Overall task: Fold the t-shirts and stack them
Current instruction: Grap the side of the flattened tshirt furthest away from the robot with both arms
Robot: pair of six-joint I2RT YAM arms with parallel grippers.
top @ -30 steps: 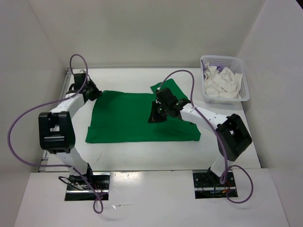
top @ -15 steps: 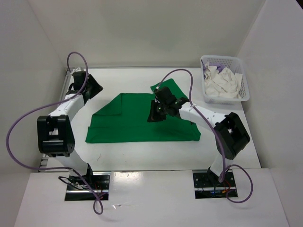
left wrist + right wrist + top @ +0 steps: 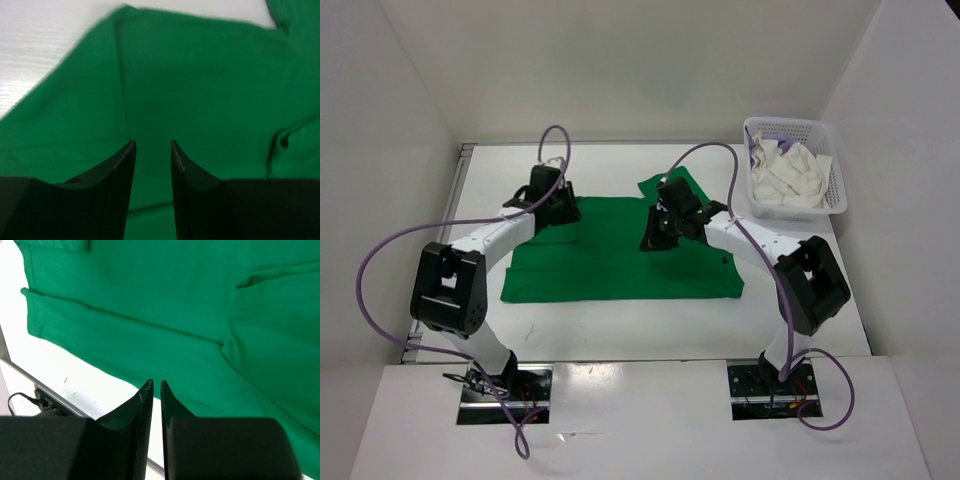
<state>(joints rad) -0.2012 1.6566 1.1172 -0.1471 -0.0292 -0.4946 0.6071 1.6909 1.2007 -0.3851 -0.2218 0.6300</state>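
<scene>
From above, my left claw (image 3: 552, 200) has let go of the far-left corner of the green t-shirt (image 3: 620, 265) and swung inward. It now hangs over the shirt's far-left part, where the cloth looks turned in. The shirt lies spread across the middle of the tabletop (image 3: 620, 330). My right claw (image 3: 655, 232) has barely shifted above its far-right part. The white t-shirt (image 3: 790, 175) and a scrap of the lavender t-shirt (image 3: 757, 148) wait in the basket (image 3: 790, 123), so I judge the task is at its first folds. My left wrist camera shows my left claw (image 3: 152, 145) with fingers parted and nothing between them, green cloth below. My right wrist camera shows my right claw (image 3: 156, 384) pinched to a thin slit that looks empty, above the shirt.
</scene>
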